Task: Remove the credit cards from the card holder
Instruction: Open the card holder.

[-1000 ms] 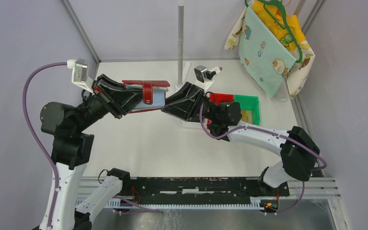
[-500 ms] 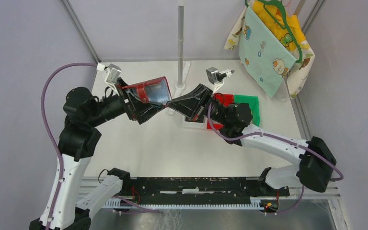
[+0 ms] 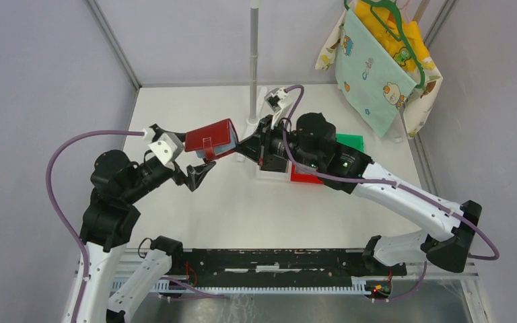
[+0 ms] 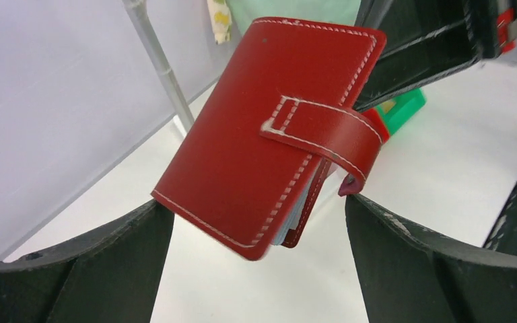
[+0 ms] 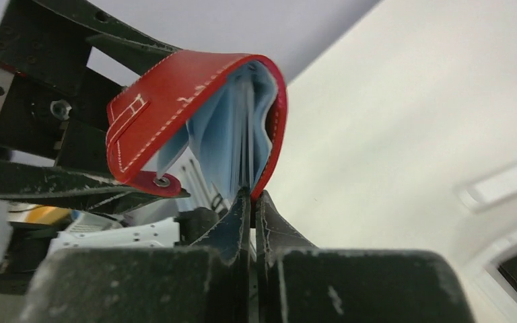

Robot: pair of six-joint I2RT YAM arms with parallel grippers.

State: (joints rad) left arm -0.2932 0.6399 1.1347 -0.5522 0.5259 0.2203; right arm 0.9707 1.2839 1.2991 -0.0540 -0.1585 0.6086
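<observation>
Card holder (image 3: 207, 136) edge, seemingly, in clamped right gripper (image 5: 251, 196).

Card holder (image 3: 209, 139) above the table (image 3: 242, 208), between both arms.
Right gripper (image 3: 241, 149) on its right edge; left gripper (image 4: 259, 269) just beside, at its left.

A robotics lab test cell: a white table (image 3: 242, 215) walled by plain grey panels (image 3: 33, 67) on metal framing (image 3: 112, 44), a left arm (image 3: 108, 222) and right arm (image 3: 404, 195) bolted to its front rail (image 3: 276, 259).
</observation>
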